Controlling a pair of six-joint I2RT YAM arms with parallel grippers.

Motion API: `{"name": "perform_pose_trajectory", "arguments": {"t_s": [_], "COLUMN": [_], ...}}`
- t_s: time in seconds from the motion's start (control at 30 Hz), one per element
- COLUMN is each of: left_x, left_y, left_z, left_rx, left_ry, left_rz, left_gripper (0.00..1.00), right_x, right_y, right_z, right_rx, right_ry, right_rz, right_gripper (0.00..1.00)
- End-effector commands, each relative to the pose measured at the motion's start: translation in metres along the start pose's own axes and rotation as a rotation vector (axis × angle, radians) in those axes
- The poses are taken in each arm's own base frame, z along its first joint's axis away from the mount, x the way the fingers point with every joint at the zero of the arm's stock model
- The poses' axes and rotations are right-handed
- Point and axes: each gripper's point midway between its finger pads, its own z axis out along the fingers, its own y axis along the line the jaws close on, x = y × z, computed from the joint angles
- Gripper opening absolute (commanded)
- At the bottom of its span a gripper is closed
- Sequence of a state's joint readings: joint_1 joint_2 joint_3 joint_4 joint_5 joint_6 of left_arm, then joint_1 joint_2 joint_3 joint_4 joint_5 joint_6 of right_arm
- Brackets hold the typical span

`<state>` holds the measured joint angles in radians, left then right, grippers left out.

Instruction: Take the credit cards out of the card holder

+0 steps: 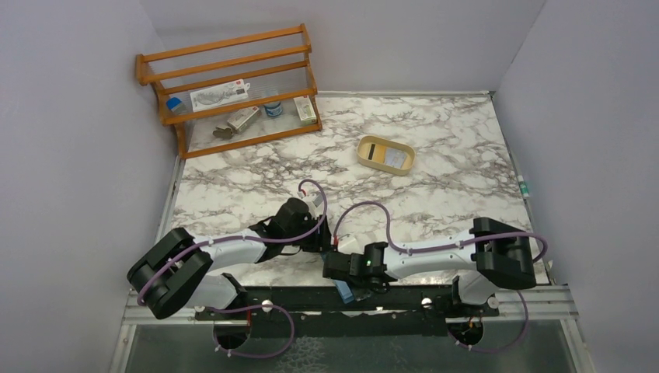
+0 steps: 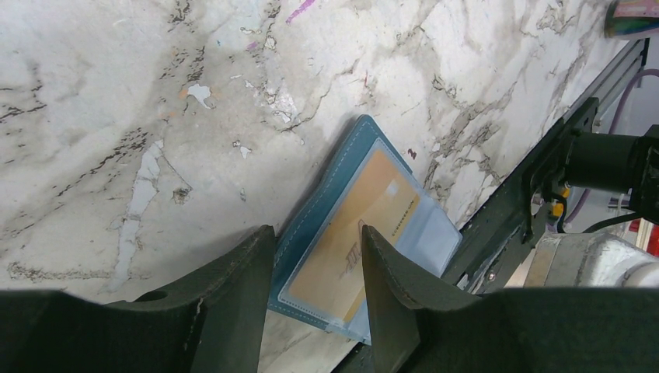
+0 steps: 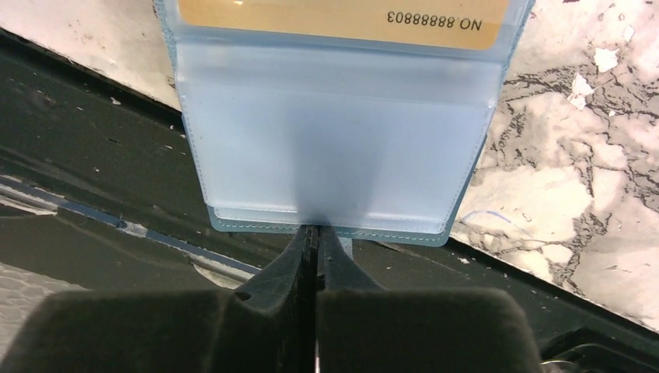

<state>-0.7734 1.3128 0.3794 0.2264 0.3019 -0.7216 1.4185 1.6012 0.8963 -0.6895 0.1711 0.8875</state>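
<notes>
Three views, one item: a card holder lying open at the near edge of the table, partly over the lip.

Left wrist view. Card holder (image 2: 311,233), teal, opened flat on the marble table (image 2: 116,116). A tan card (image 2: 353,221) sits in a clear pocket, its long axis slanting from lower left to upper right of the view. A pale flap beside it reaches past the table edge over the black frame. Left gripper (image 2: 315,272): released, fingers spread, over the card-bearing half with the card showing in the gap. Contact cannot be told.

Right wrist view. Right gripper (image 3: 312,237): clenched, fingers pressed together, tips at the middle of the holder's near hem. Whether they pinch that hem or only meet it cannot be told. The holder lies straight ahead: an empty-looking clear pocket nearest, the tan card beyond, its long axis crosswise to the fingers. Only this view shows the printed number along the card's edge; the near half hangs over the frame.

Top view. Both arms fold inward and meet at the near edge. The holder is only a blue sliver under the right gripper, so the right arm reads as nearer. Only this view shows a tan tray (image 1: 361,153), well apart toward the back, just right of centre, holding what look like cards (image 1: 386,156), and a wooden rack (image 1: 233,54) in the far left corner.
</notes>
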Motion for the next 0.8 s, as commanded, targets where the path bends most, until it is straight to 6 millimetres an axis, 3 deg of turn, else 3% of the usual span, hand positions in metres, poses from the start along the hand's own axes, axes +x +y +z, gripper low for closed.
{"name": "perform_pose_trajectory", "arguments": {"t_s": [0.0, 0.2, 0.43, 0.63, 0.77], "left_x": [0.015, 0.018, 0.02, 0.02, 0.02], "left_y": [0.018, 0.016, 0.005, -0.001, -0.004], "left_z": [-0.004, -0.009, -0.017, -0.021, -0.024], "left_rx": [-0.073, -0.06, 0.003, 0.042, 0.053], "left_ry": [0.04, 0.036, 0.016, 0.001, -0.01], "left_rz": [-0.021, -0.032, -0.05, -0.08, -0.087], "left_gripper": [0.47, 0.47, 0.47, 0.47, 0.47], "right_x": [0.005, -0.01, -0.048, -0.082, -0.094], "right_y": [-0.033, -0.052, -0.081, -0.083, -0.081], "right_z": [0.033, 0.038, 0.036, 0.051, 0.058], "right_rx": [0.156, 0.154, 0.137, 0.129, 0.117], "right_ry": [0.003, -0.017, -0.067, -0.084, -0.082], "right_rz": [-0.018, 0.039, 0.095, 0.086, 0.078], "right_gripper": [0.01, 0.01, 0.01, 0.01, 0.0]}}
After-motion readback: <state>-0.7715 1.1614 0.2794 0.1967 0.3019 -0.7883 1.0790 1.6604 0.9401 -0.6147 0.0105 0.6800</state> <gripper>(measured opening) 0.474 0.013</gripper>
